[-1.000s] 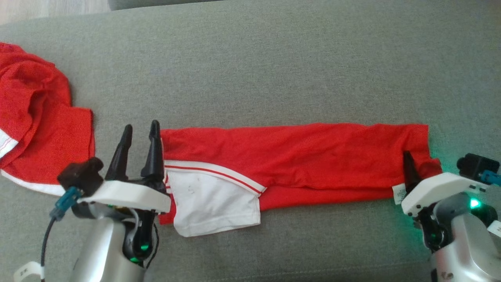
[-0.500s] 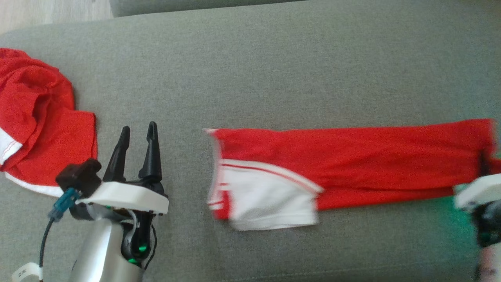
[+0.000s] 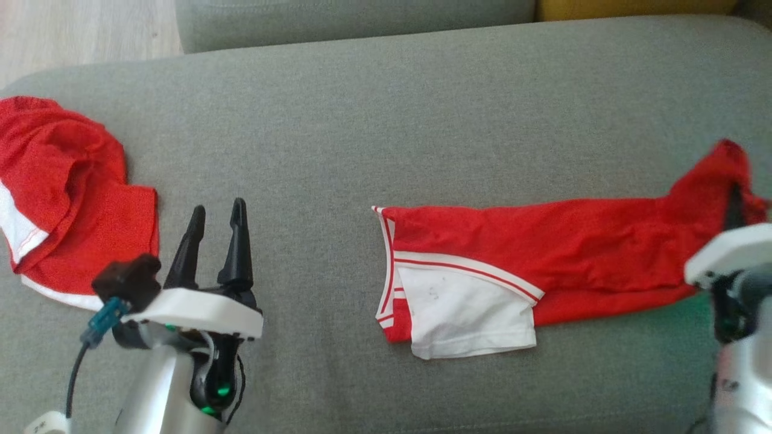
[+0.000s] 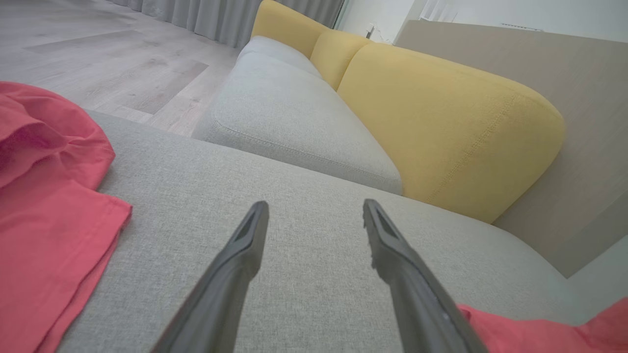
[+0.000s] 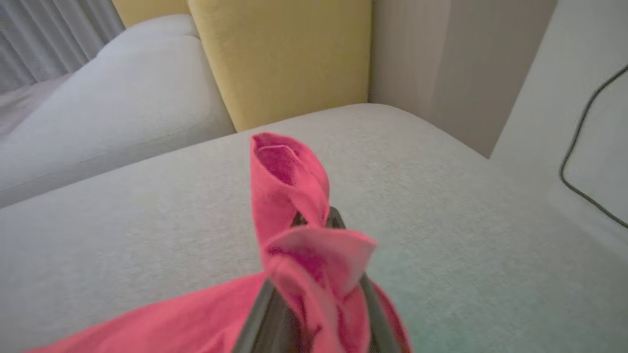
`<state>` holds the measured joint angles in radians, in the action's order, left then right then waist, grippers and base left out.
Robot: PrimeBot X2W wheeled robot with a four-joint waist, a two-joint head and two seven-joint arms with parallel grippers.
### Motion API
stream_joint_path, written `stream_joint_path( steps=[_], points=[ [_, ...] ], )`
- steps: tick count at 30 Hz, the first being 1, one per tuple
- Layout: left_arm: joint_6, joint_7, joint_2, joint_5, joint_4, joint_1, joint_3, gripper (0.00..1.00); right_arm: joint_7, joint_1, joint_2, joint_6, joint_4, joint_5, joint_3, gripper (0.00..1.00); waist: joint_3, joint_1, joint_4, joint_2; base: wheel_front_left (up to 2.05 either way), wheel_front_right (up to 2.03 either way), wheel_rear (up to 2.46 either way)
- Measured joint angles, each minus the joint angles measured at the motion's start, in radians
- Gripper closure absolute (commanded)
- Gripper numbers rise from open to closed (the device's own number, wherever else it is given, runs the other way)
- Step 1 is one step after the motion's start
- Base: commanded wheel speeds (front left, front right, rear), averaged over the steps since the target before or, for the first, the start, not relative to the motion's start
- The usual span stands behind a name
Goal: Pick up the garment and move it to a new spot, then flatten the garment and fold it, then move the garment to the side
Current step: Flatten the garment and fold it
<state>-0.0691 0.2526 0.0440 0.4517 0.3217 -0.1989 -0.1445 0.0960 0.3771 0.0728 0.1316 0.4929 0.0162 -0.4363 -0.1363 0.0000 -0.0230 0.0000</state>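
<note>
My right gripper [image 3: 734, 199] is clamped on 1 bunched end of the red garment [image 3: 543, 253], raised near the right edge of the seat cushion [image 3: 422, 120], rest flat mid-cushion; a fast pull could slip that thin pinch or drag the fold open.

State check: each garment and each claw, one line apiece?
folded garment: flat on the cushion, right end lifted and pinched.
right claw: shut on the folded garment's end.
left claw: open, empty, above bare cushion.
other garment: crumpled heap at the left, not held.
</note>
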Motion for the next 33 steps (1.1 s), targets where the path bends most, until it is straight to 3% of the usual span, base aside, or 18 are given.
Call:
stream_joint_path(
  steps=[7,15,25,33],
  points=[
    [0.009,0.000,-0.001,0.010,-0.002,0.016,-0.003,0.00,0.090,-0.044,-0.022,0.000,-0.142,0.157,0.200,1.00,0.034,0.0000,-0.007,0.0000,0.00,0.00,0.00],
    [0.017,0.000,-0.001,0.021,-0.006,0.018,-0.007,0.00,0.150,-0.145,-0.023,0.000,-0.251,0.487,0.433,1.00,0.047,0.0000,-0.009,0.0000,0.00,0.00,0.00],
    [0.018,0.000,-0.001,0.026,-0.006,0.026,-0.024,0.00,0.092,-0.163,-0.022,0.000,-0.208,0.707,0.690,1.00,0.041,0.0000,0.007,0.0000,0.00,0.00,0.00],
    [0.025,0.000,-0.001,0.044,-0.003,0.026,-0.041,0.00,-0.005,-0.150,-0.021,0.000,-0.097,0.803,0.850,1.00,0.028,0.0000,0.033,0.0000,0.00,0.00,0.00]
  ],
)
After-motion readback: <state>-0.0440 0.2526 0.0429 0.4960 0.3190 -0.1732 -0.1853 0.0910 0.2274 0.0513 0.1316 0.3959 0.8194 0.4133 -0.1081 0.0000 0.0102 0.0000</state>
